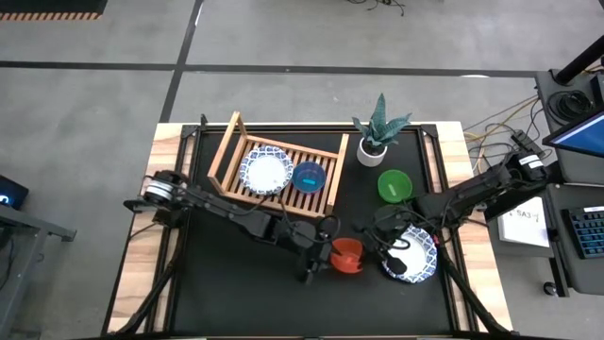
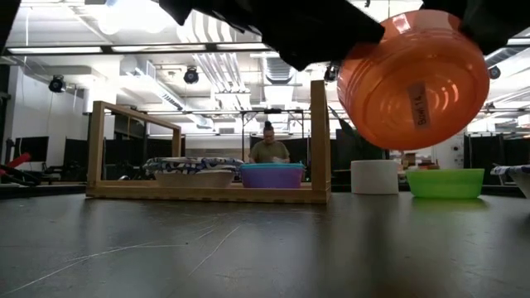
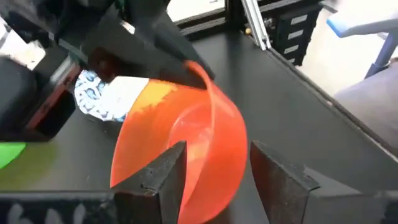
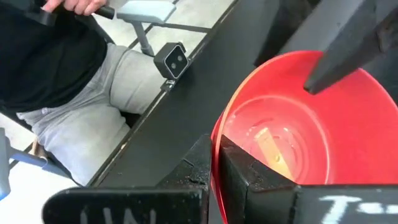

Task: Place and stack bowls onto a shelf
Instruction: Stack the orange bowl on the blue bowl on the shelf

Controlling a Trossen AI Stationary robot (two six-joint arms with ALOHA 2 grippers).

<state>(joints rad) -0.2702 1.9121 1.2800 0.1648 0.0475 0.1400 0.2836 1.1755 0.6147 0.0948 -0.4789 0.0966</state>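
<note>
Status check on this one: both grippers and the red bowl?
Right gripper shut on red bowl rim, bowl off the table. Left gripper open around its rim. Shelf holds two bowls.

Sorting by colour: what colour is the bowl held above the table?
Red-orange; the bowl shows best in the right wrist view.

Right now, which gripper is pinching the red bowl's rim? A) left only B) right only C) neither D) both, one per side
B: the right gripper is shut on the rim of the red bowl, which is off the table in the low view; the left gripper only straddles the far rim, fingers apart.
</note>
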